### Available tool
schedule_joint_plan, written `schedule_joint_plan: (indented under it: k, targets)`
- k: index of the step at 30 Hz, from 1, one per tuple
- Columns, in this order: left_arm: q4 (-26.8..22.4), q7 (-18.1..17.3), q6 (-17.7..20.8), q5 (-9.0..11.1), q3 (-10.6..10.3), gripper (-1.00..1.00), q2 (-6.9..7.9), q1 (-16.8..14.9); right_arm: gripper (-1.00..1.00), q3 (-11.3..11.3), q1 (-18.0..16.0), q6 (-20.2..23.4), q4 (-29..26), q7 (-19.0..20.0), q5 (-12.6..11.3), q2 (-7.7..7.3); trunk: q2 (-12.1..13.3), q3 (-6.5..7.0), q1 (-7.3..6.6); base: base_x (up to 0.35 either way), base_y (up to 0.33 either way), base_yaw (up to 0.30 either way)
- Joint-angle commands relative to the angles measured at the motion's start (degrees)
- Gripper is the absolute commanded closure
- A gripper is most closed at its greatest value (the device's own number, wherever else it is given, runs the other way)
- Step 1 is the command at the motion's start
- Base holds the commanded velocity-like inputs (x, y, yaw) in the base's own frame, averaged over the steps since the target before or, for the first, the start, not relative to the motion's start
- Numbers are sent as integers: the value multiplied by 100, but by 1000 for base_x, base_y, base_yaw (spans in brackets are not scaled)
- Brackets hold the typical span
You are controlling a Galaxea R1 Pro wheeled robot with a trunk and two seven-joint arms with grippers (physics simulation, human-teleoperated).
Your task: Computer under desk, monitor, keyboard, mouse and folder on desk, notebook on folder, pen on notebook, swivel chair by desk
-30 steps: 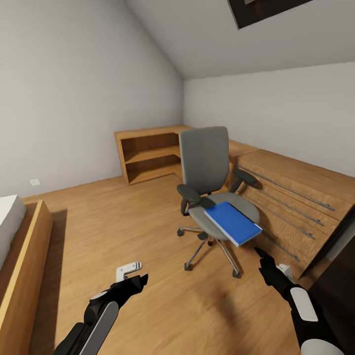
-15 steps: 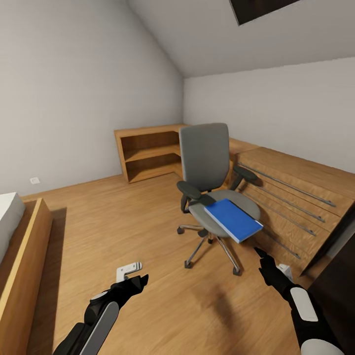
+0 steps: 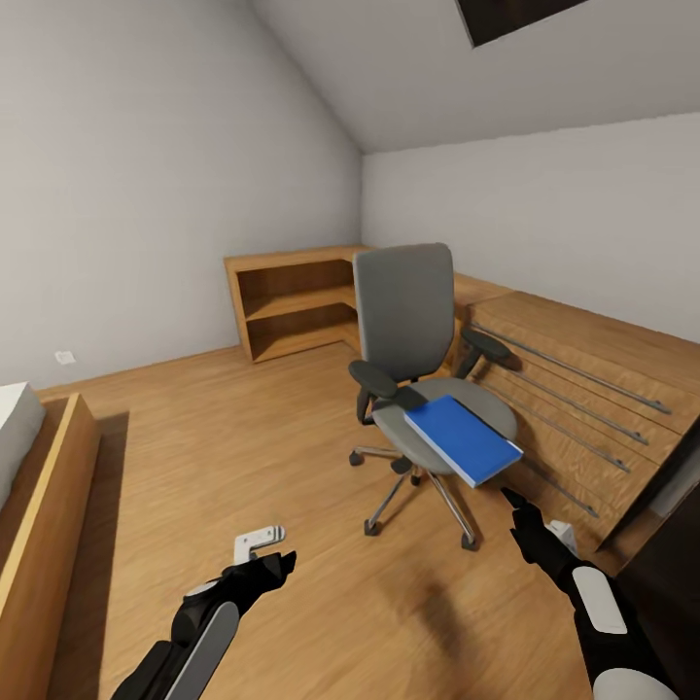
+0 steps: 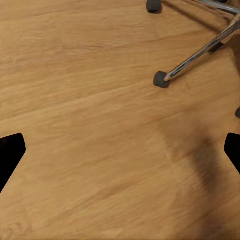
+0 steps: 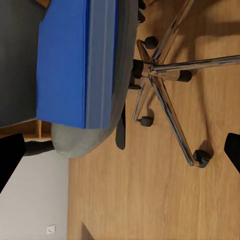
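A grey swivel chair (image 3: 406, 321) stands mid-room on the wooden floor. The blue folder (image 3: 462, 439) lies on its seat and sticks out over the front edge. My right gripper (image 3: 533, 517) hangs open just below and to the right of the folder, apart from it. In the right wrist view the folder (image 5: 62, 60) rests on the seat (image 5: 107, 65) above the chrome star base (image 5: 165, 75), between wide-apart fingertips (image 5: 10, 155). My left gripper (image 3: 272, 554) is open over bare floor, left of the chair. A chair caster (image 4: 161, 79) shows ahead of it. Desk, monitor, keyboard, mouse, notebook and pen are out of view.
A low wooden shelf unit (image 3: 292, 301) fills the far corner. A wooden drawer unit (image 3: 583, 379) with long metal handles runs along the right wall behind the chair. A wooden bed frame (image 3: 44, 506) is at the left. A dark object (image 3: 671, 574) sits at the lower right.
The view has shifted slightly. My left gripper sits a little lower in the head view. The chair, the folder and my right gripper keep their places.
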Motion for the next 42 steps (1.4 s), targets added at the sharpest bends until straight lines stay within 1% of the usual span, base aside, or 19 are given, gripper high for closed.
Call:
schedule_joint_plan:
  k: [1,6,16,24,39,42]
  targets:
    - [-6,62,3,57,-28,-100,7,-5,-100,-21,-5,39,-1,13,-13,3,-2,-5,0,131,0,0]
    - [-2,70,-3,52,-65,-100,8,-5,-100,-21,-5,39,-1,12,-13,3,-2,-5,0,224,0,0]
    - [0,71,0,51,-80,-100,8,-5,-100,-21,-5,39,-1,11,-13,3,-2,-5,0,141,0,0]
    - [13,70,1,54,-85,-100,9,-5,-100,-21,-5,39,-1,8,-13,3,-2,-5,0,221,-39,0]
    - [9,79,4,60,-94,-100,0,-5,-100,-27,-5,30,8,-2,-13,-23,-2,-5,0,27,-6,0]
    - [9,85,4,59,-94,-100,0,-5,-100,-29,-5,30,8,-2,-13,-23,-123,-59,66,0,0,0]
